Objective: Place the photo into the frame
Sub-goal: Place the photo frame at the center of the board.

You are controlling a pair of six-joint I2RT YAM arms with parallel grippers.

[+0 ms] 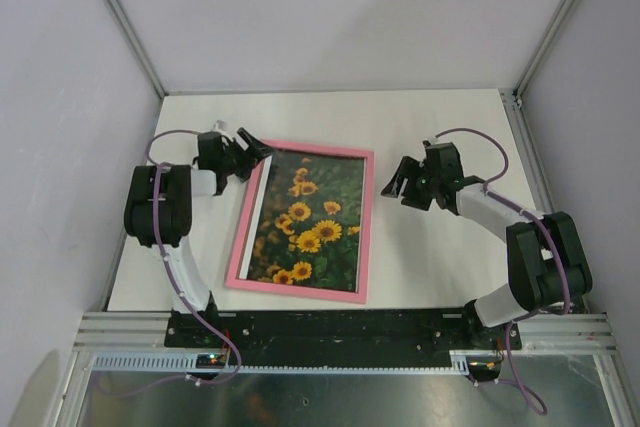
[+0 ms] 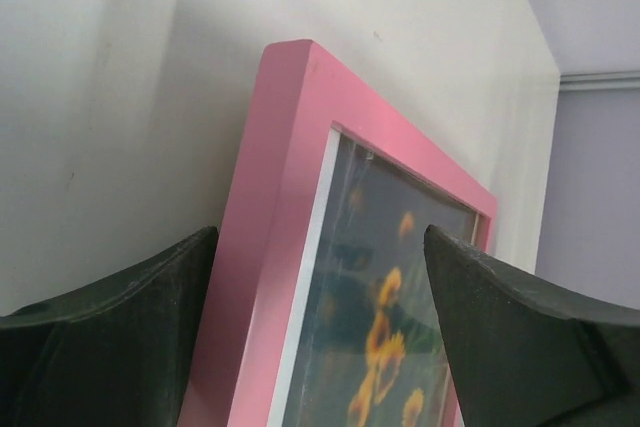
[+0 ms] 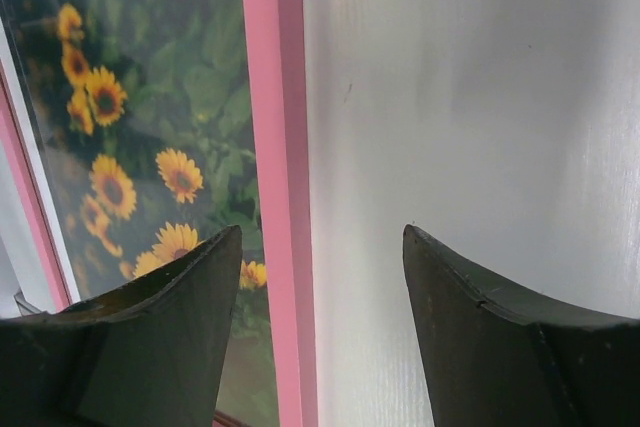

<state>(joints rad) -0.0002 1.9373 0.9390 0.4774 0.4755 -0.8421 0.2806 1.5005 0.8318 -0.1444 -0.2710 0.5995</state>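
Observation:
The pink frame [image 1: 366, 227] lies flat, front up, in the middle of the white table, with the sunflower photo [image 1: 308, 217] showing inside it behind a narrow white border. My left gripper [image 1: 255, 152] is open at the frame's far left corner. In the left wrist view its gripper [image 2: 322, 237] has one finger outside the pink rail [image 2: 280, 197] and the other over the photo [image 2: 390, 297]. My right gripper [image 1: 392, 182] is open just right of the frame's far right side. In the right wrist view that gripper [image 3: 323, 232] spans the pink rail [image 3: 270, 147] and bare table, with the photo [image 3: 150, 127] at left.
The white tabletop [image 1: 430, 257] is closed in by pale walls with metal corner posts [image 1: 125, 22] at the back. A metal rail [image 1: 340, 332] with both arm bases runs along the near edge.

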